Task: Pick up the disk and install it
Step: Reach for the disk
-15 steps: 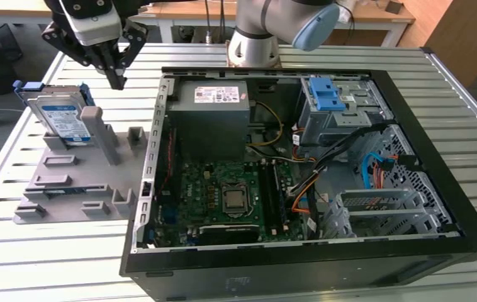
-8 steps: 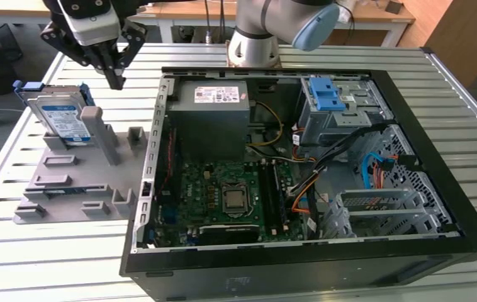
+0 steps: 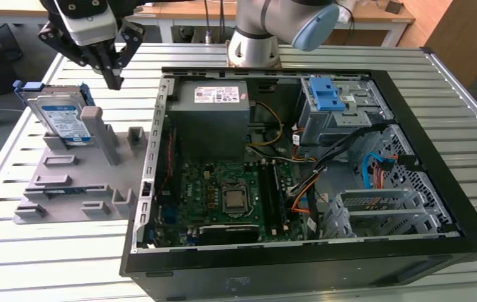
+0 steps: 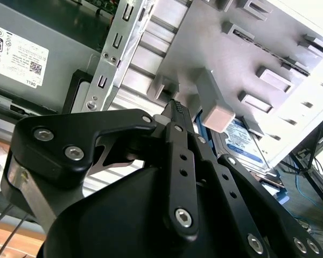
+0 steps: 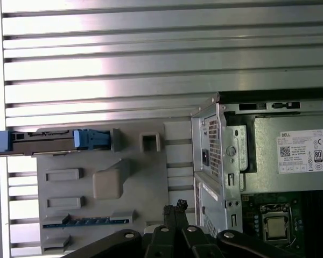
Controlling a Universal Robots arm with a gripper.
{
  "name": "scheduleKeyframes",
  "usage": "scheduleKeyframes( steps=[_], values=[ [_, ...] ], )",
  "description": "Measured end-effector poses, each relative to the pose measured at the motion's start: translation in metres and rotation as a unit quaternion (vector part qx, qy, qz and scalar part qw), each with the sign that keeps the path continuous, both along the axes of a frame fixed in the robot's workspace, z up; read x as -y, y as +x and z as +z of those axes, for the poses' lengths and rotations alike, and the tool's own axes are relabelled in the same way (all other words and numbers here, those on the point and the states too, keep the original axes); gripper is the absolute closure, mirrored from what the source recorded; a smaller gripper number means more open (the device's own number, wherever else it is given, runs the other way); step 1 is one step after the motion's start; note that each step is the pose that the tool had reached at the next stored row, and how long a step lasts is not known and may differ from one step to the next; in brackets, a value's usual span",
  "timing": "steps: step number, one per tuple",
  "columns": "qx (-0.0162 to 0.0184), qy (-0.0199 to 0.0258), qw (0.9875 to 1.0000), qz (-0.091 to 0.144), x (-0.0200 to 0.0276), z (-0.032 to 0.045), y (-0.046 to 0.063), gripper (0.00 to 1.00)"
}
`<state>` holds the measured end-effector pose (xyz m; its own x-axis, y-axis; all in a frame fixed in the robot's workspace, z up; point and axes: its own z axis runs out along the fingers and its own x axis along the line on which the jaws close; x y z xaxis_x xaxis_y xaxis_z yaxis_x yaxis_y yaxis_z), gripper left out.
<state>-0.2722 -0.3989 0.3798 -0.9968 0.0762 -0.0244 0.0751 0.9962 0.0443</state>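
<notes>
- While the disk point(image 3: 60, 117) is standing on its edge in the grey holder point(image 3: 75, 185), in the upper left of the exterior view, the gripper point(image 3: 114, 80) is hanging above it, a little toward the exterior view's right, and is not touching it.
- The fingers point(image 3: 112, 73) are meeting at their tips and are holding nothing; the gripper is showing these joined tips also in the second wrist view point(image 4: 175, 107) and in the first wrist view point(image 5: 175, 207).
- The disk is showing its white-and-blue label, with the blue frame around its edges, and a grey post point(image 3: 95, 129) is rising just in front of it.
- In the first wrist view the disk point(image 5: 43, 141) is appearing edge-on, well apart from the tips.
- In the second wrist view the disk point(image 4: 247, 142) is showing part of its label behind the post point(image 4: 218, 113).
- The open case point(image 3: 440, 82) is lying on the slatted table point(image 3: 45, 270), taking the centre and right of the exterior view; the power supply point(image 3: 213, 110) is sitting in its upper left corner and a blue latch point(image 3: 329, 94) in the upper right.
</notes>
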Motion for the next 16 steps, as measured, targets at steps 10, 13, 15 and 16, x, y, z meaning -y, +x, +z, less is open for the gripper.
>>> scheduleKeyframes(
  steps=[10, 13, 15, 16],
  values=[
    [0.0000, 0.0000, 1.0000, 0.000, -0.0072, -0.0006, -0.014, 0.89],
    [0.0000, 0.0000, 1.0000, 0.000, -0.0079, -0.0009, -0.021, 0.89],
    [0.0000, 0.0000, 1.0000, 0.000, -0.0080, -0.0010, -0.022, 0.89],
    [0.0000, 0.0000, 1.0000, 0.000, -0.0080, -0.0010, -0.022, 0.89]
  ],
)
